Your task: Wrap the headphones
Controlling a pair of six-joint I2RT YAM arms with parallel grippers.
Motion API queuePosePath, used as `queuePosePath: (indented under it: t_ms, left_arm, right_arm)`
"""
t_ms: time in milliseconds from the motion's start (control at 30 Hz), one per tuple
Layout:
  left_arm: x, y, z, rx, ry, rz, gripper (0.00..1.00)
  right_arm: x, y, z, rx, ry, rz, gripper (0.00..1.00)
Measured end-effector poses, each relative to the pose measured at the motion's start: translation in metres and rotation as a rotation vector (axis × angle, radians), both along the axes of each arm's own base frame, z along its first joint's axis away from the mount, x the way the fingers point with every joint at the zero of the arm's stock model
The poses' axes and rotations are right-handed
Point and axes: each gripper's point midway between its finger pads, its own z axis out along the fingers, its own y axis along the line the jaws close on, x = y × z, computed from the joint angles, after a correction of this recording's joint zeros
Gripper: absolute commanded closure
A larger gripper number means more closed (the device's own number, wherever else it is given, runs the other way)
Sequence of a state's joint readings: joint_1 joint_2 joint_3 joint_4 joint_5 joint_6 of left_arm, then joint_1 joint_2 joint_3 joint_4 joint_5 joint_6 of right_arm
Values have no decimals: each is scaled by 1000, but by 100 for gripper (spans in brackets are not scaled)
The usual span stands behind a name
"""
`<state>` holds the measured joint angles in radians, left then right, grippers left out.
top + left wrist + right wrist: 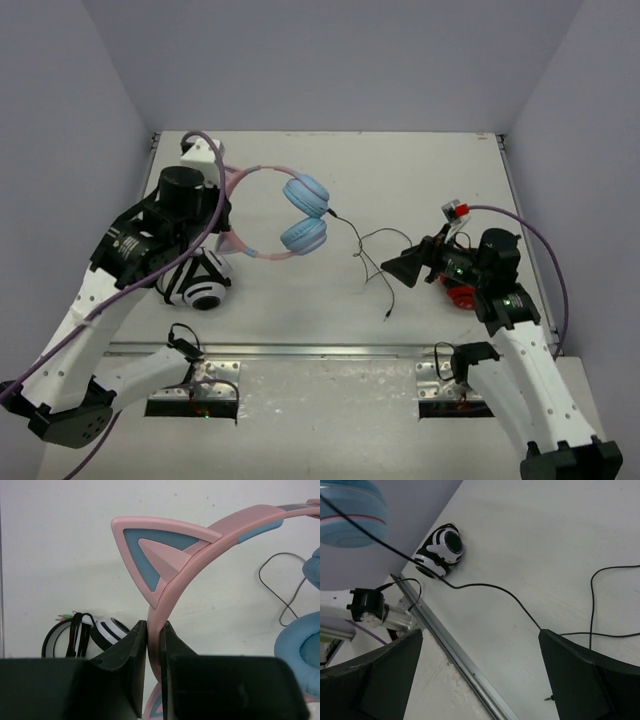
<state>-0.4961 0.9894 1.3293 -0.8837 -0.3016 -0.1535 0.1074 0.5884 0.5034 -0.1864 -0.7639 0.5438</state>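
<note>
Pink in the band and light blue in the cups, the headphones [305,235] hang left of centre and toward the far side of the worktop [420,170]. Their two round cups are close together and point right. They are held well above the surface. Their thin black cable [480,584] leaves the cups and wanders loosely to the right and nearer, ending in a small plug [387,318] that lies free.

The left gripper [154,625] is clamped on the headband just below one cat ear [160,555], one finger on each face of the band. This hold keeps the headphones up in the air, most likely so that the cable can be drawn around them.

The right gripper [392,265] hangs beside the loose cable on the right, its jaws spread wide with nothing between them. It is aimed left, probably ready to pick the cable up.

A black-and-white pair [205,285] sits by the left arm, nearer than the pink band. A red-and-black pair [462,296] lies beneath the right arm. Neither belongs to this job.
</note>
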Motion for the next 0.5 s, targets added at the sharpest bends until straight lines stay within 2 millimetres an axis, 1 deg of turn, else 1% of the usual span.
queuePosePath:
  t_ms: [67,133,167,233,300,333,367,433,467,500]
  left_arm:
    - [-8,3,16,-28,-16,6,100]
    - [-11,3,27,-55,-28,15,100]
    - [-12,3,29,-65,-27,20,100]
    - [-14,3,28,-78,-11,27,100]
    - [-15,1,23,-86,15,28,100]
    - [-16,0,21,-87,26,26,99]
    - [-16,-1,20,-91,37,25,100]
    - [-18,-2,21,-102,50,29,100]
    - [-19,-2,24,-109,49,31,100]
    - [-20,-2,29,-123,43,37,100]
  right_arm:
    - [7,8,0,-18,-8,25,1]
    - [7,26,-3,-57,-32,102,1]
    - [7,35,-2,-70,-44,136,1]
    - [6,50,0,-95,-76,193,1]
    - [11,60,0,-124,-120,217,1]
    - [14,63,-2,-138,-137,220,3]
    - [18,64,-5,-152,-151,221,6]
    - [27,66,-12,-181,-170,221,24]
    - [31,67,-15,-189,-168,224,25]
    - [33,69,-19,-194,-164,232,35]
